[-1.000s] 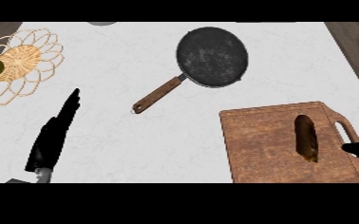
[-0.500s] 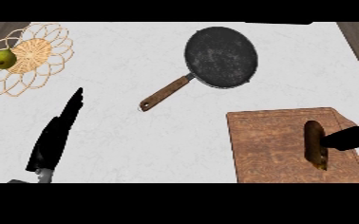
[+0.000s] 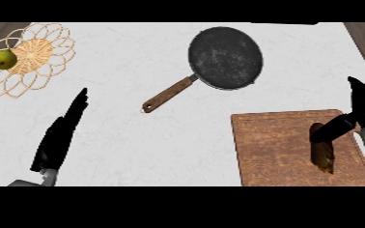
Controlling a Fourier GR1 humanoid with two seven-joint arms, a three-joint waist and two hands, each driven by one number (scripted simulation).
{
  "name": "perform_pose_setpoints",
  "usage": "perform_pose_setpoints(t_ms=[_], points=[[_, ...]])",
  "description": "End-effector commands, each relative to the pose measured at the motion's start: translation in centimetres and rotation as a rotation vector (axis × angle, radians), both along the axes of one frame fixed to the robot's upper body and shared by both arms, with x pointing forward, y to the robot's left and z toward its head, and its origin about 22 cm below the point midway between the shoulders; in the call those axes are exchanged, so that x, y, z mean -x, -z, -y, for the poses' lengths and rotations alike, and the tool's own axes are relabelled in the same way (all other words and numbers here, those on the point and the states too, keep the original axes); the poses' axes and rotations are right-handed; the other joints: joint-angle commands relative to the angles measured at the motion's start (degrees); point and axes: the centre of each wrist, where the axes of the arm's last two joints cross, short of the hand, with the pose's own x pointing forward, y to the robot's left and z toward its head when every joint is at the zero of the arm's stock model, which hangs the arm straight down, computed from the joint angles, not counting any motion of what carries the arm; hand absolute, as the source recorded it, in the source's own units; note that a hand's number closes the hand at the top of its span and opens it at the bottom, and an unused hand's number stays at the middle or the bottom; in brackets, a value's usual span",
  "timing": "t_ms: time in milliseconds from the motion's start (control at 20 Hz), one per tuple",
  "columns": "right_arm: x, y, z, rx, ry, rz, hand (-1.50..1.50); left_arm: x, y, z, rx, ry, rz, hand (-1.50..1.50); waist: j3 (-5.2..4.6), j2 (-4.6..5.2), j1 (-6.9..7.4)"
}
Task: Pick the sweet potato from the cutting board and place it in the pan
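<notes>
Far left of the cutting board (image 3: 274, 145), the left hand (image 3: 61, 135) rests open and flat. Above that hand, a wire basket (image 3: 35, 58) holds a green fruit (image 3: 7, 59). Up and left of the board lies the pan (image 3: 224, 58), its handle pointing down-left. The sweet potato (image 3: 323, 152) lies on the board's right part, its long axis pointing away from the robot. The right hand (image 3: 335, 129) is just right of it, open and not closed around it, and seems to touch its far end. This hand is clearly the nearer one. I can read no label or writing.
</notes>
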Motion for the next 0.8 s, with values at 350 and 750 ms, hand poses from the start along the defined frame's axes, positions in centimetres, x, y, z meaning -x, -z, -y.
perform_pose_setpoints(t_ms=[350, 750], points=[[-3.5, 3.0, -0.3, 0.065, 0.194, -0.367, -1.5, 0.8, -0.2, 0.3, -0.021, 0.002, -0.003, 0.0, 0.01, -0.32, 0.19], [-5.4, 5.4, -1.4, 0.072, 0.216, -0.439, -1.5, 1.2, 0.0, -1.3, -0.026, -0.014, -0.008, 0.0, -0.07, -0.49, -0.18]])
